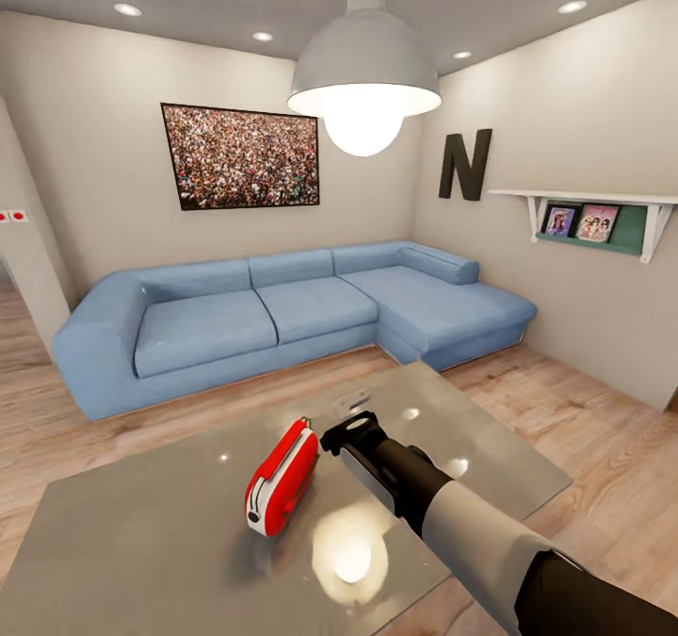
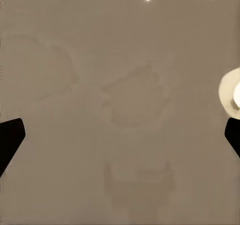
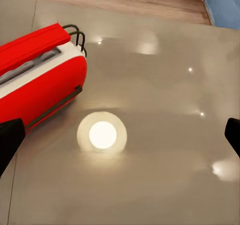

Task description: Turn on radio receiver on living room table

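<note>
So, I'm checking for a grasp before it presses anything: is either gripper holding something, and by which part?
Nothing is held. The right gripper is open beside the radio receiver; the left gripper is open too.

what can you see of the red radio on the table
The radio receiver is a slim bright red box with rounded corners, a white stripe and white end face, plus a thin dark wire handle at one end. It stands on its long edge on the glossy grey table, just left of the right gripper, not touching it.
</note>
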{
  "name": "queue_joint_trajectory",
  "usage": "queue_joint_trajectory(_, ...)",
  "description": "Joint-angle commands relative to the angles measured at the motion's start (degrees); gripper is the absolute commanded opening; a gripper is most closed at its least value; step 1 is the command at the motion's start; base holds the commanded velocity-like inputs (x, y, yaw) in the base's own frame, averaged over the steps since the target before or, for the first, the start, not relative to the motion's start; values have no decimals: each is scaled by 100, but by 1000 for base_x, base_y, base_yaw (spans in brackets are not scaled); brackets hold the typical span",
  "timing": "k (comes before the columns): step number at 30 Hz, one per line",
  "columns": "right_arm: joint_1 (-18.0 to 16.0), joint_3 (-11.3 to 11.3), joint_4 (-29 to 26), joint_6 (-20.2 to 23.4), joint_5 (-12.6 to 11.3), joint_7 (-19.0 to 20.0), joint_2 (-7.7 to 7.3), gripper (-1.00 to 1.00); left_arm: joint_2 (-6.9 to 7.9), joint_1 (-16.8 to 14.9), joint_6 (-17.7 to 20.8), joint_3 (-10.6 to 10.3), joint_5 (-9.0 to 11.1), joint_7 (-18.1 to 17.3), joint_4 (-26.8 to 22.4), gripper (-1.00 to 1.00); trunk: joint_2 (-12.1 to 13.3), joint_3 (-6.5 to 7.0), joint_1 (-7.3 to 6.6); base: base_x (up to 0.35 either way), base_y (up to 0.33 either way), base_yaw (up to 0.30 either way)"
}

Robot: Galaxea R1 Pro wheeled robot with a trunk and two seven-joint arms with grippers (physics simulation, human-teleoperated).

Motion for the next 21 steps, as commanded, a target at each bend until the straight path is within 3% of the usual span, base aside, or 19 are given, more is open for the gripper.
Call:
queue_joint_trajectory(1,0,-4,-3,0,1,-5,0,100,1,0,3,0,0,3,0,100,0,0,0,207,128,0)
queue_joint_trajectory(14,0,-1,0,-1,9,-2,0,100,3,0,1,0,0,2,0,100,0,0,0,51,40,0)
queue_joint_trajectory(21,0,-2,0,-1,9,4,0,100,3,0,7,0,0,0,0,100,0,0,0,0,214,0)
